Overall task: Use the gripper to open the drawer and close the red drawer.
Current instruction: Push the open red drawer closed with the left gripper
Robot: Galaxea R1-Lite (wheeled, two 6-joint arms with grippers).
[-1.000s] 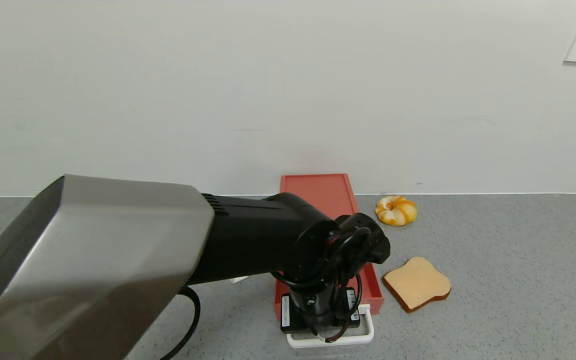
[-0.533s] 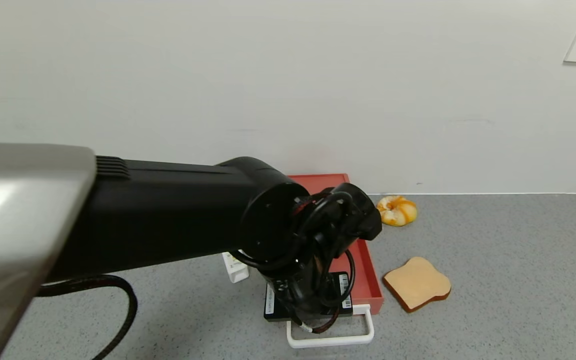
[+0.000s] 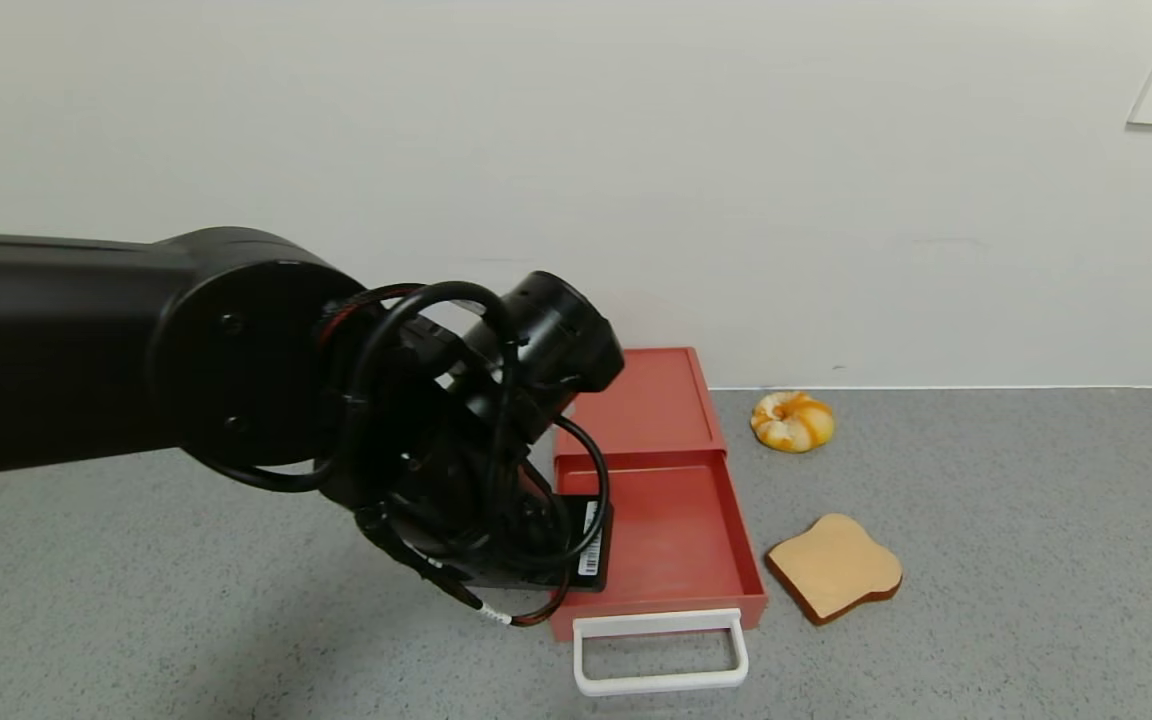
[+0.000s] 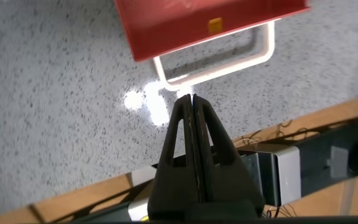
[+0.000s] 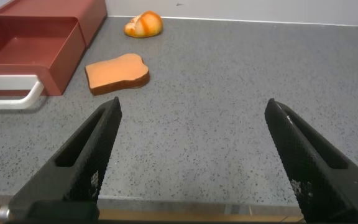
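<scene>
Now clear of the handle, the left gripper [image 4: 193, 102] has lifted up and away toward nine o'clock, its fingers pressed together on nothing, leaving the red drawer [image 3: 651, 480] standing open on the grey counter [image 3: 986, 560]. A second ago the arm was crouched low over the white loop handle [image 3: 660, 652]; half a second ago it had begun to rise; it now hangs above the counter at the box's left edge, cables looping beneath the wrist. The tray sits drawn out toward six o'clock from its brick-red shell, which backs against the wall at twelve, and the tray's floor shows bare (the opening half of the job looks done). What remains, by that reading, is the push back in. The handle lies free and untouched, so a return to it or to the tray's front edge seems the likely call. A toast slice [image 3: 834, 567] rests at about three o'clock of the tray front, a bread roll [image 3: 792, 421] near the wall at one o'clock. The right gripper [image 5: 194, 155] waits spread wide over bare counter.
</scene>
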